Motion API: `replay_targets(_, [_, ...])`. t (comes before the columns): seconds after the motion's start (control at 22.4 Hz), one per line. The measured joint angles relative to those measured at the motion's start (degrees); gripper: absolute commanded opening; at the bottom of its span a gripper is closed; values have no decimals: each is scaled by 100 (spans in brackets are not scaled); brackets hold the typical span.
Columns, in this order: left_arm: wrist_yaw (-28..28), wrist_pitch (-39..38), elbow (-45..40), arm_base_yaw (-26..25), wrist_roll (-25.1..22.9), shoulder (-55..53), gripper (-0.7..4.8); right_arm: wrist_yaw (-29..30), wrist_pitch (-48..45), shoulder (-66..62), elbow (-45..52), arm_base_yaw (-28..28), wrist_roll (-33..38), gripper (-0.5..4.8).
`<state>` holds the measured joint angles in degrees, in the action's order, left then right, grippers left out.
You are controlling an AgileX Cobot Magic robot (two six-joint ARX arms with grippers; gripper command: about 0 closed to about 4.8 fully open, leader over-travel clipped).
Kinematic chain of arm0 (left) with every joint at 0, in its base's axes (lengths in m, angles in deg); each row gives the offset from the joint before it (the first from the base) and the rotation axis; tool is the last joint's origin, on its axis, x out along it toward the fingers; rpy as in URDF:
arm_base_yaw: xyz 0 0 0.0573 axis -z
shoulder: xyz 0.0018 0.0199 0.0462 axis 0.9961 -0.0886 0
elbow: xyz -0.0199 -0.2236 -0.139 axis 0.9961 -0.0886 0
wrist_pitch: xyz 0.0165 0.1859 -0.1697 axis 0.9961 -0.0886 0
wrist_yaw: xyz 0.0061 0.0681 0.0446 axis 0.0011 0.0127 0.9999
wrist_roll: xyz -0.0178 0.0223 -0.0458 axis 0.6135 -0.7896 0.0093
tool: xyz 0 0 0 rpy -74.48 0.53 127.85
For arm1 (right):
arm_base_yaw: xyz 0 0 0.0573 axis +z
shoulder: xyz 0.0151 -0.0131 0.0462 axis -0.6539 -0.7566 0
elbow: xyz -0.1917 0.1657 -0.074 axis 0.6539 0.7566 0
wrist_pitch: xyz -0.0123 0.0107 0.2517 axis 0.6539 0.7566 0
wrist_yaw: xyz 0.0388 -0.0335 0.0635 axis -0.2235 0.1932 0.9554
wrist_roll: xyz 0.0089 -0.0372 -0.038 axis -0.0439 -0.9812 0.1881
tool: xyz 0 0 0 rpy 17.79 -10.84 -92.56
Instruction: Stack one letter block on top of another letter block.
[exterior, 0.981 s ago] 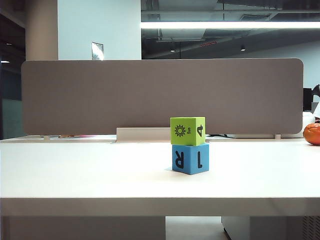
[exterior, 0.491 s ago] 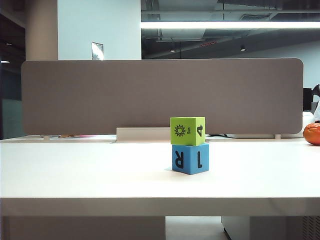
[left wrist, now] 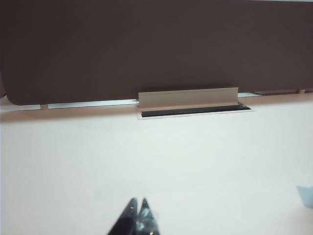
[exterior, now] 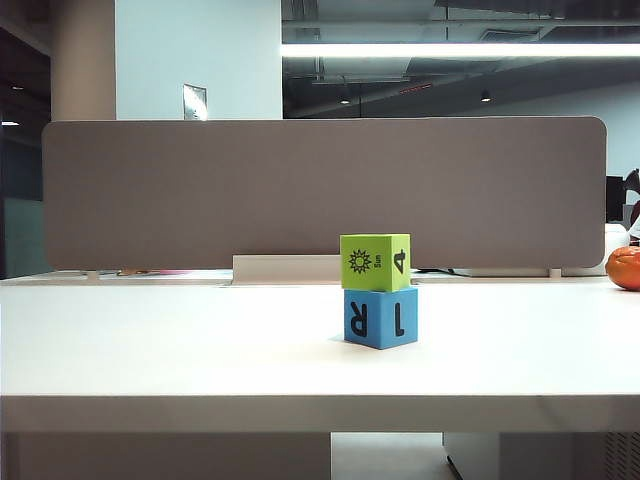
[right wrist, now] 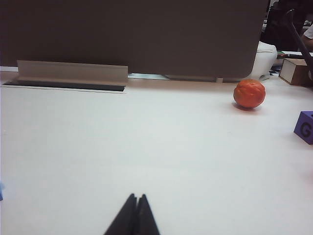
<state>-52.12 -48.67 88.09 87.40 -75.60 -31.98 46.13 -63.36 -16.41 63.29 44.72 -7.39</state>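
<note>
On the white table, right of its middle, the lime-green letter block (exterior: 375, 262) with a sun picture and a "4" rests on top of the sky-blue letter block (exterior: 380, 317) marked "R" and "1". No arm shows in the exterior view. My left gripper (left wrist: 138, 201) is shut and empty, high over bare table; a pale blue corner (left wrist: 306, 195) of the sky-blue block peeks in at the frame's edge. My right gripper (right wrist: 136, 197) is also shut and empty above the tabletop, with a sliver of blue (right wrist: 1, 191) at the frame's edge.
A grey divider panel (exterior: 320, 190) runs along the table's far edge, with a cable slot cover (left wrist: 188, 98) at its foot. An orange fruit (right wrist: 249, 93) and a purple block marked "G" (right wrist: 305, 127) lie to the far right. The fruit (exterior: 625, 267) also shows at the exterior view's right edge.
</note>
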Motion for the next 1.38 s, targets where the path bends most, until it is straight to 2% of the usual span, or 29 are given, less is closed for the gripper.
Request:
replay_targets(0.49, [0,0,0,2,0,4,-5,4,2,0,0,-660,0,-1])
replay_targets(1.11, [0,0,0,2,0,4,-5,4,2,0,0,-671,0,-1])
replay_targets(1.38, [0,0,0,0,0,4,-5,7,2,0,0,-494,0,-1])
